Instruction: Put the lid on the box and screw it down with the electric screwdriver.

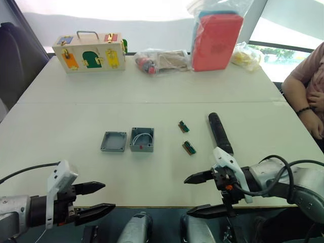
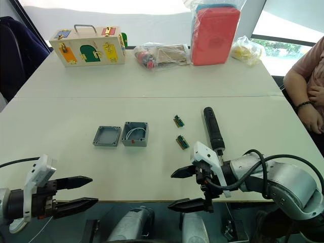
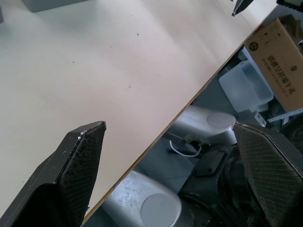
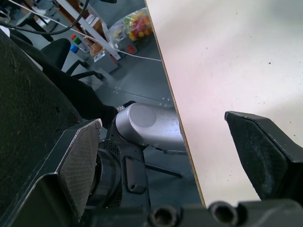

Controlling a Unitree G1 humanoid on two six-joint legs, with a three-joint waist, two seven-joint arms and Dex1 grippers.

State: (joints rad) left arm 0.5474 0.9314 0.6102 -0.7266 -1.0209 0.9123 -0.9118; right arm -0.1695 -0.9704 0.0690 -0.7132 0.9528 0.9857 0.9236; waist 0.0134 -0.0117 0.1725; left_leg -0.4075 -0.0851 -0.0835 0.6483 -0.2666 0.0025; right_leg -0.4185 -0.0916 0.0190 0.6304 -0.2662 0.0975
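White table (image 1: pixel 76 167) is carrying everything. At its far edge a wooden case with coloured doors (image 1: pixel 90 52) is sitting on the robot's left, a red-and-blue bagged block (image 1: pixel 216 39) is standing upright toward the right, a clear bag of parts (image 1: pixel 161 61) is lying between them, and a bag of yellow items (image 1: pixel 246 54) is lying just right of the block. A person's forearm (image 1: pixel 304 104) is resting at the right edge. Both grippers are hovering at the near edge, empty, well apart from the task items. Left gripper (image 1: pixel 96 197) is sitting with jaws spread, one finger over the tabletop and the other past the edge in the left wrist view. Right gripper (image 1: pixel 201 194) is also gaping wide, straddling the table edge in the right wrist view. The electric screwdriver (image 1: pixel 220 132) is lying flat, right of centre, its near end just behind the right gripper's white housing. The box (image 1: pixel 142 139) is sitting mid-table, open side up, white wires showing, red mark on its near wall. The lid (image 1: pixel 114 142) is lying just beside it on the left, rim up, not on the box. Two small green connector pieces (image 1: pixel 184 126) (image 1: pixel 189 147) are lying between box and screwdriver. Nothing is standing between the jaws and the task items.
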